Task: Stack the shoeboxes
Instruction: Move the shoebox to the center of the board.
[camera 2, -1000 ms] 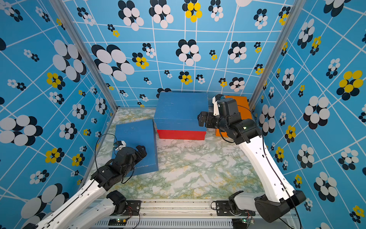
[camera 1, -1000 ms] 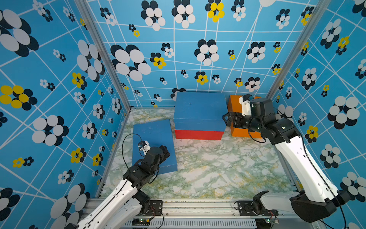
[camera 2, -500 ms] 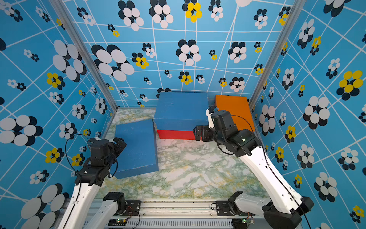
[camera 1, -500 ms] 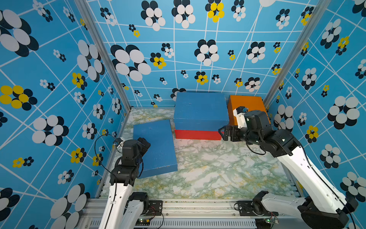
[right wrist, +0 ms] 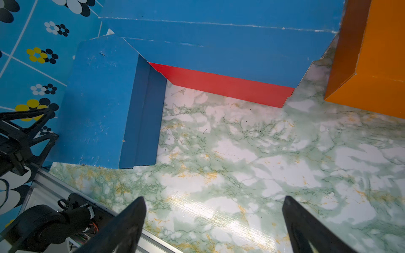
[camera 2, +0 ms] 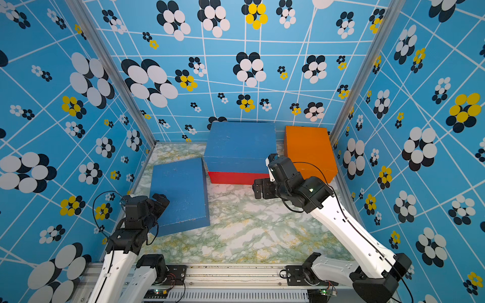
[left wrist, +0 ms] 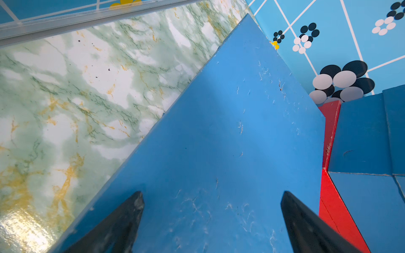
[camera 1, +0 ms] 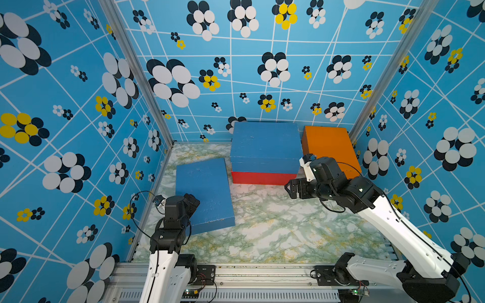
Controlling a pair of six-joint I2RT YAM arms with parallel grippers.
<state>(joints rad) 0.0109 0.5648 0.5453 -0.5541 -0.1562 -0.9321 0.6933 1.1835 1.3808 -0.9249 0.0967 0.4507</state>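
Note:
A lone blue shoebox (camera 1: 203, 191) (camera 2: 181, 192) lies flat at the left of the table. At the back, a second blue shoebox (camera 1: 265, 143) sits on a red shoebox (camera 1: 262, 177). An orange shoebox (camera 1: 330, 147) stands in the back right corner. My left gripper (camera 1: 193, 203) (left wrist: 211, 193) is open over the lone blue box's (left wrist: 219, 131) near left corner, both fingers spread above its lid. My right gripper (camera 1: 291, 187) (right wrist: 214, 198) is open and empty above bare table, in front of the red box's (right wrist: 230, 87) right end and beside the orange box (right wrist: 377, 65).
The marble-patterned table (camera 1: 288, 230) is enclosed by flower-patterned walls on three sides with metal corner posts (camera 1: 136, 70). An aluminium rail (camera 1: 262, 272) carrying both arm bases runs along the front edge. The lone blue box almost touches the stack's left end.
The right gripper has pulled away from the orange box, forward and down over the table in front of the red box. The left arm has swung left to the lone blue box's near corner.

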